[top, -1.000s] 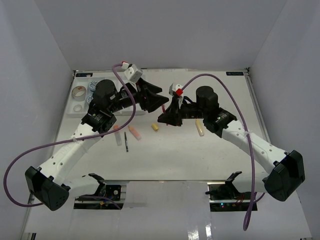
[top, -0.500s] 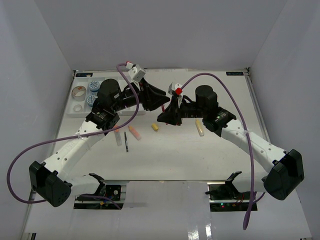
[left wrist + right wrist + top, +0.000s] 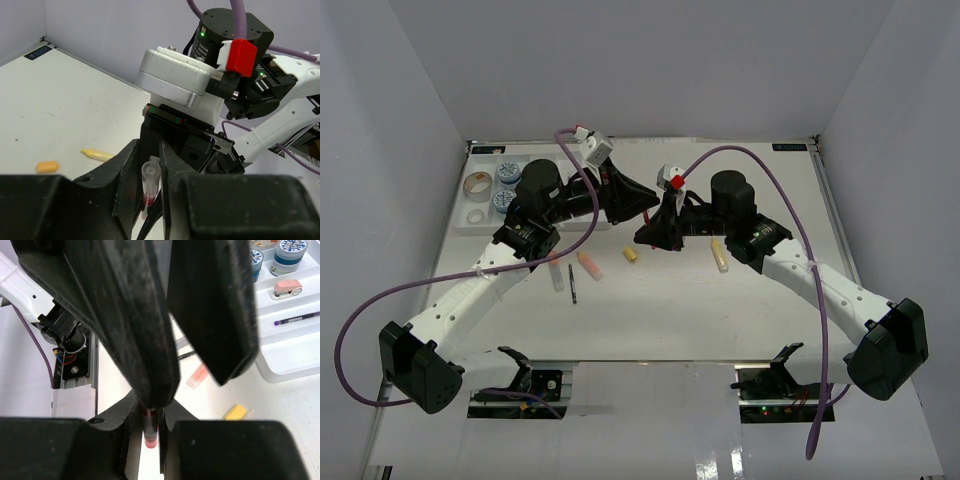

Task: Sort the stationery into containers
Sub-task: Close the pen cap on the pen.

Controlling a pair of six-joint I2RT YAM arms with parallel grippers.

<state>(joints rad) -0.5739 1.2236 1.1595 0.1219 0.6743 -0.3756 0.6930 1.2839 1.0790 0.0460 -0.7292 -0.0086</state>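
A red pen (image 3: 148, 186) with a clear cap hangs above the table's middle, between both grippers. My left gripper (image 3: 150, 165) is closing its fingers around the capped end. My right gripper (image 3: 150, 415) is shut on the pen's red barrel (image 3: 150, 432) from the opposite side. In the top view the two grippers, left (image 3: 650, 207) and right (image 3: 646, 234), meet nose to nose. The white compartment tray (image 3: 480, 222) lies at the far left, holding a tape roll (image 3: 475, 184) and two blue-white tubs (image 3: 507, 174). In the right wrist view the tray (image 3: 295, 357) also holds a pink stapler (image 3: 287, 287) and a dark pen (image 3: 297, 318).
Loose on the table lie a yellow eraser (image 3: 630, 254), an orange marker (image 3: 589, 264), a pale marker (image 3: 556, 272), a thin dark pen (image 3: 572, 283) and a yellow marker (image 3: 720, 255). Purple cables arch over both arms. White walls stand on three sides.
My left gripper's fingers have come closer together around the pen's capped end, and the left arm has shifted a little to the right. The right arm holds still.
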